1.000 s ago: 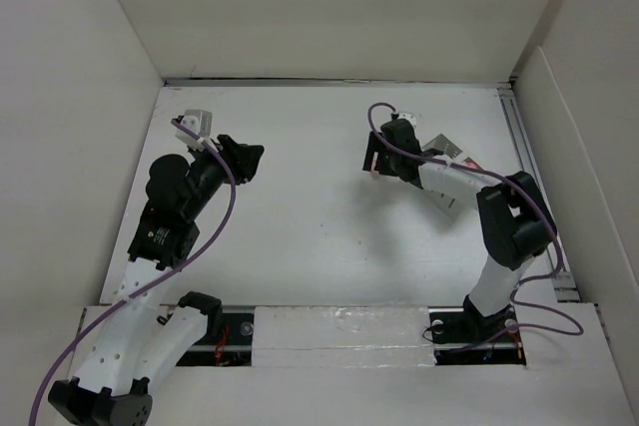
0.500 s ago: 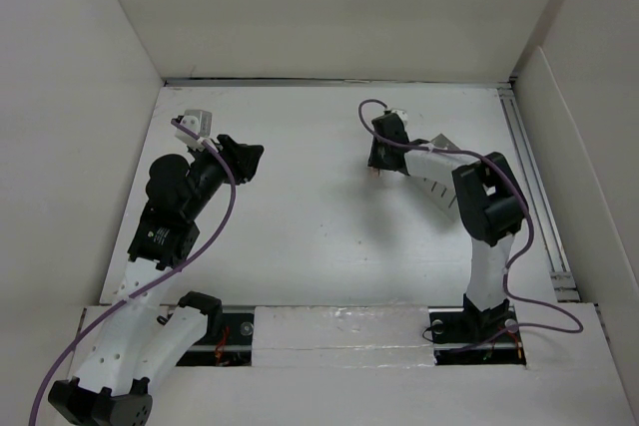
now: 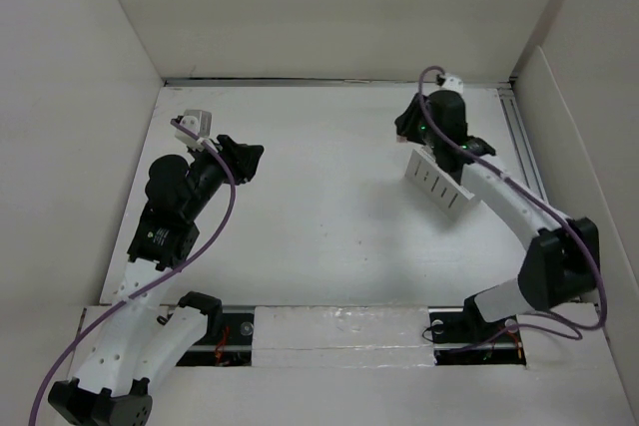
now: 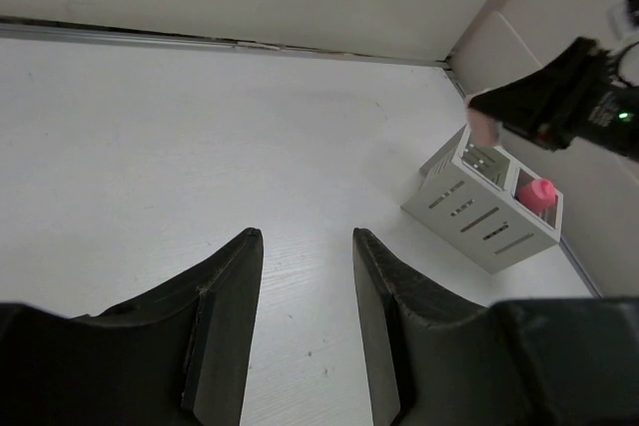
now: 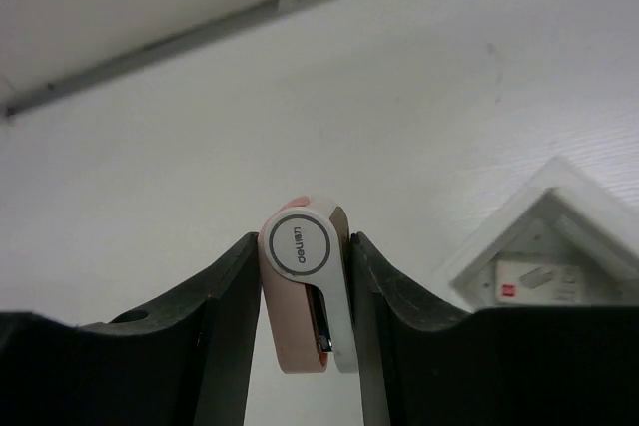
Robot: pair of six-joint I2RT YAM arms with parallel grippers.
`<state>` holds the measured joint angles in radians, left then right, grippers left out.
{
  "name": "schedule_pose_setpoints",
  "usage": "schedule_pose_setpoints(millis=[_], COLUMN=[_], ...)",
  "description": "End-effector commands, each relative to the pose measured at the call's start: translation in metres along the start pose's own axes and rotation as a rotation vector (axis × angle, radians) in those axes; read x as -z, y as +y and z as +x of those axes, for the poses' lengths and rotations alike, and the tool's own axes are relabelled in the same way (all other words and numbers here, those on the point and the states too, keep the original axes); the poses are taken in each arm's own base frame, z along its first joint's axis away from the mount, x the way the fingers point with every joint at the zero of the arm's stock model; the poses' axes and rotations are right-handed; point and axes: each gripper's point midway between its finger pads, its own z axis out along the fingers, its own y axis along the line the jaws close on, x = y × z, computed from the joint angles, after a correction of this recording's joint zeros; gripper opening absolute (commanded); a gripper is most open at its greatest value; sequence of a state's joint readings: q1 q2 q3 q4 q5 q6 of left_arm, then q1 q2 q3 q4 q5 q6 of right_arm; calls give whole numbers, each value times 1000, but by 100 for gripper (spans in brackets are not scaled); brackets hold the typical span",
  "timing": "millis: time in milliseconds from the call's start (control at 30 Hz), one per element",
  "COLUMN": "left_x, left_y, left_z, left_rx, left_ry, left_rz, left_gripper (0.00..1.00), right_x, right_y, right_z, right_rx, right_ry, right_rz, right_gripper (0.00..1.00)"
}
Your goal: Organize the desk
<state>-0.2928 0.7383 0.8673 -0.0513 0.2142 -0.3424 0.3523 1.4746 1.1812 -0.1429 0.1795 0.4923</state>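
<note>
The desk (image 3: 319,226) is a flat matte-white tabletop that fills the floor of a white-walled enclosure. It stretches away from the two arm bases, with a metal rail (image 3: 521,152) along its right edge.

The left arm (image 3: 170,212) is folded over the left side of the desk. The right arm (image 3: 514,212) reaches far forward into the back right part.

A white slotted box (image 3: 436,182) with two compartments stands on the desk in that back right part, turned at an angle and near the rail. In the left wrist view, one compartment, on the side toward the right wall, holds a small pink rounded thing (image 4: 537,193). In the right wrist view, a white piece with a red mark (image 5: 529,281) lies inside the box.

The left gripper (image 4: 307,238) hangs above bare desk well away from the box. Its jaws stand a little apart, with only tabletop showing between them and nothing held.

The right gripper (image 5: 305,241) is raised just beside the far corner of the box, not over a compartment. Its jaws are pressed against both sides of a pink-and-white flash drive (image 5: 305,296). The drive has a swivel case with a round printed pivot at the top and a bit of metal at its lower end, and it stands upright between the fingers.
</note>
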Motion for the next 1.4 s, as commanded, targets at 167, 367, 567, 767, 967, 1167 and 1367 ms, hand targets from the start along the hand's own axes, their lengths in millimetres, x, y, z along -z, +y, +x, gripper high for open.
schedule_pose_setpoints(millis=[167,367,567,767,967,1167,1367], left_x=[7,11,11,12,14,16,17], left_y=[-15,-15,-17,-20,-25,-31,-32], left_z=[-17,-20,-20,-20,-21,-19,-21], left_rx=[-14,-22,-25,-26,-33,-44,-37], left_ry=[-53,-67,-67,-63,-67,-58,-62], left_rz=[61,56,68,83,109,146,144], left_gripper=[37,38,42,50,63,99,99], right_x=[15,7,27,64,120,182,221], right_y=[-90,-105,-98,-61,36,132,165], right_z=[-41,-37,-48,-64,-48,23,61], right_rx=[-163,-181,-189,-166,-48,160,266], right_ry=[-122,-98,-139,-202,-193,-7,59], right_rz=[152,191,166,53,-351,-825,-963], right_gripper=[15,42,69,73,100,100,100])
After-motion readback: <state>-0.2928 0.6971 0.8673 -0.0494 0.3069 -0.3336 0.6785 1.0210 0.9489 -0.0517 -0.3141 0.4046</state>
